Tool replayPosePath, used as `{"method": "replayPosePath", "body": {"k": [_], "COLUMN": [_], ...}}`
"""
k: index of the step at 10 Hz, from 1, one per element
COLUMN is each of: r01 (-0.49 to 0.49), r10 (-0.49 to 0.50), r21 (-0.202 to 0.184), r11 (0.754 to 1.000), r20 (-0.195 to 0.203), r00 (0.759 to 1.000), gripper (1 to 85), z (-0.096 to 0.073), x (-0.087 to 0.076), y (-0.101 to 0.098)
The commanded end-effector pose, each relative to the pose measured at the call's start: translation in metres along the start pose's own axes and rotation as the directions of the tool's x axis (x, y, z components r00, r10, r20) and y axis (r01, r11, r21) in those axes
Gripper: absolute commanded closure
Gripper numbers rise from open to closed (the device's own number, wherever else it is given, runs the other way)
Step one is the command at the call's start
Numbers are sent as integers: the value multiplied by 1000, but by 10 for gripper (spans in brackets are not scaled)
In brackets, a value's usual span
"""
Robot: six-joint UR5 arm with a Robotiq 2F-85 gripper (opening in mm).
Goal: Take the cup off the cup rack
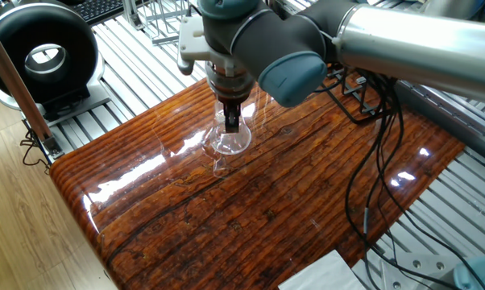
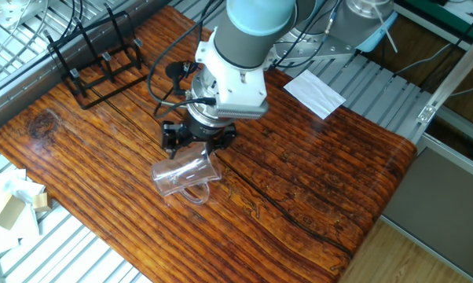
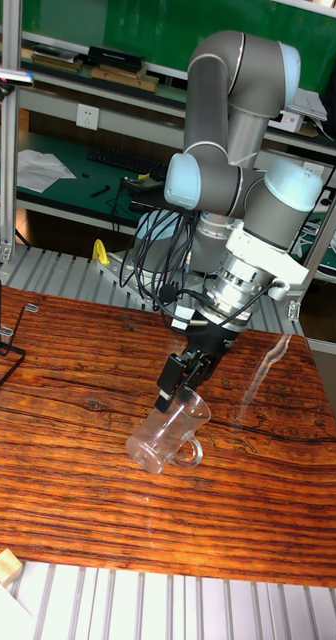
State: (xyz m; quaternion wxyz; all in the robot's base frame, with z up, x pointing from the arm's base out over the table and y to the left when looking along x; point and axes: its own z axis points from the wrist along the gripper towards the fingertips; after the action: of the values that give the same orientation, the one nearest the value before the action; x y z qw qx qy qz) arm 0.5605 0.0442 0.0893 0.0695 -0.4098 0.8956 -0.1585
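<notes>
The cup (image 2: 181, 174) is a clear glass mug, tilted on its side with its handle (image 2: 196, 194) toward the table's near edge. My gripper (image 2: 196, 151) is shut on its rim wall, one finger inside and one outside. In the tall fixed view the cup (image 3: 168, 435) hangs slanted from the gripper (image 3: 180, 392), its base at or just above the wooden table (image 3: 78, 500). From the opposite side, the gripper (image 1: 233, 122) sits over the cup (image 1: 228, 142). The black wire cup rack (image 2: 95, 59) stands apart at the table's far left corner, with nothing on it.
A white sheet of paper (image 2: 315, 90) lies near the right edge of the table. Black cables (image 1: 371, 177) trail over the wood behind the arm. A round black device (image 1: 45, 52) and a silver wire frame (image 1: 158, 20) sit off the table. Cardboard scraps (image 2: 9, 200) lie beside it.
</notes>
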Motion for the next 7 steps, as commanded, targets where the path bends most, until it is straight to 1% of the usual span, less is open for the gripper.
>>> {"method": "replayPosePath", "body": {"k": [1, 2, 3, 5, 7], "r01": [1, 11, 22, 14, 21], "r10": [-2, -10, -22, -13, -20], "r21": [6, -2, 8, -10, -14], "r11": [1000, 1000, 1000, 1000, 1000], "r20": [36, 30, 0, 23, 23], "r00": [999, 999, 1000, 1000, 1000], "gripper": [230, 233, 233, 233, 230], "z": [-1, -2, -5, -6, -9], "x": [-9, -9, -2, -9, -10], "y": [-7, -10, -14, -14, -18]}}
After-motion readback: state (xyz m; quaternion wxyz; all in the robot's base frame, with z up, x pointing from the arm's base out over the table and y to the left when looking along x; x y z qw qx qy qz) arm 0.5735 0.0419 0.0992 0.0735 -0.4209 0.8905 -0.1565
